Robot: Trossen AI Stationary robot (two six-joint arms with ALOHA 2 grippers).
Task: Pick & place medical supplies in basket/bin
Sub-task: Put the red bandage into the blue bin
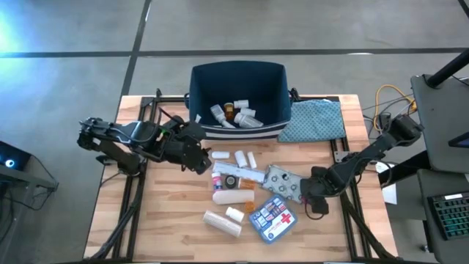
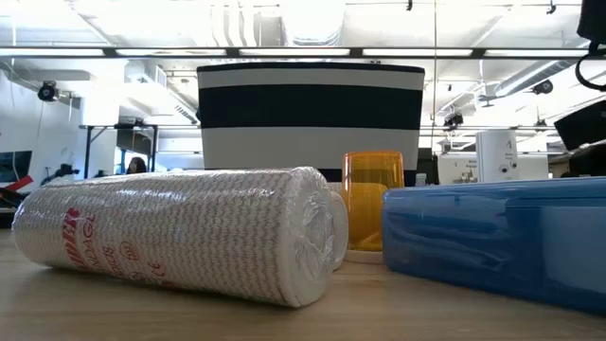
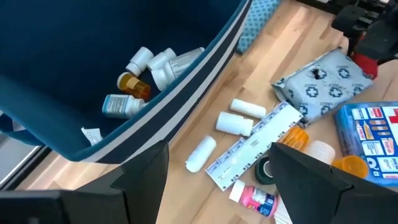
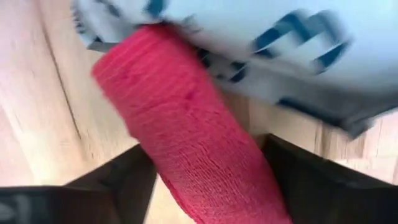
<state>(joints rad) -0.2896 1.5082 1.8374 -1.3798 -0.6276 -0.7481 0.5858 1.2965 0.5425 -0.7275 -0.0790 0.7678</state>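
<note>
A red roll [image 4: 199, 143] of woven wrap fills the right wrist view, lying between the 2 dark fingers of the right hand [image 4: 208, 180], which flank it on both sides; whether they already press on it I cannot tell. It sits on the desk [image 1: 168, 220] just beside a grey-white patterned pouch [image 1: 282, 180], near the desk's right side. The weave looks soft, light and grippy, so it should squash a little and not slip; across its middle seems the safest hold.

The navy bin [image 1: 275, 81] stands at the far edge with several white pill bottles [image 1: 249, 117] and 1 amber vial [image 1: 229, 108] already lying on its floor. The left hand [image 1: 198, 158] hangs just in front of it, fingers spread and empty. A bandage roll [image 1: 222, 224], a blue first-aid pouch [image 1: 273, 218] and other small supplies remain scattered on the desk.
</note>
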